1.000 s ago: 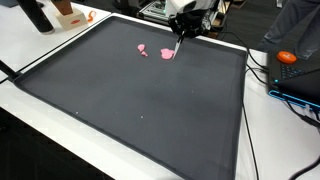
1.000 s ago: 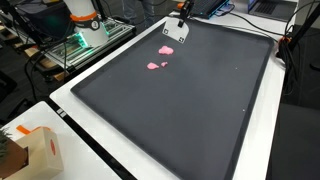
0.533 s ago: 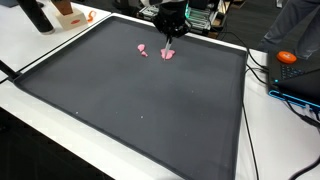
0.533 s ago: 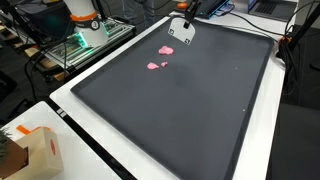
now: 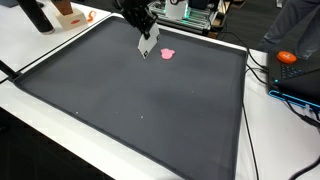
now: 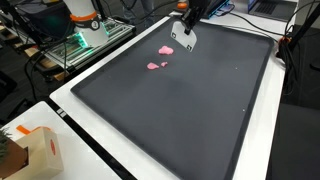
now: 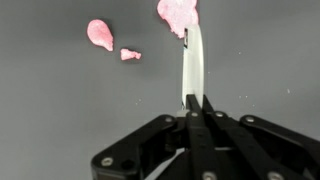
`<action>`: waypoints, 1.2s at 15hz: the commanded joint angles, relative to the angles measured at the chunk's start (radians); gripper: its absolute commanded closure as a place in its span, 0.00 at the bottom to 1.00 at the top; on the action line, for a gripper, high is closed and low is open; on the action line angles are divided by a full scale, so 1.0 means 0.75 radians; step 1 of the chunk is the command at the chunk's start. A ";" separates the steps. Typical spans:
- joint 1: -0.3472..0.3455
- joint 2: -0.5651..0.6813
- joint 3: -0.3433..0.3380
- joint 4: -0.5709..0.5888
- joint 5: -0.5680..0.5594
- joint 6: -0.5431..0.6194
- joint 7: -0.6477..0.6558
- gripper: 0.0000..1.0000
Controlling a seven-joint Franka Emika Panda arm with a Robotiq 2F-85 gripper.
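A dark mat [image 5: 150, 110] covered nearly the whole white desk [image 5: 40, 50]. Near the desk edge that bordered the equipment rack [image 6: 85, 40], the gripper [image 7: 192, 103] hung with its fingers pressed together. It was pinching a flat white blade [image 7: 192, 62] that pointed down at the mat. In the wrist view the blade's tip met the largest pink blob [image 7: 176, 13]. Two smaller pink blobs [image 7: 100, 34] lay near it, clear of the blade.

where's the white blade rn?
In the wrist view the white blade sits clamped in the gripper, its tip by the larger pink blob, above the dark mat.
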 commanded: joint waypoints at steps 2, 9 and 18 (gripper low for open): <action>-0.102 -0.002 -0.041 -0.012 0.193 -0.009 -0.095 0.99; -0.247 -0.028 -0.111 -0.088 0.411 -0.002 -0.254 0.99; -0.352 -0.023 -0.173 -0.150 0.446 -0.031 -0.438 0.99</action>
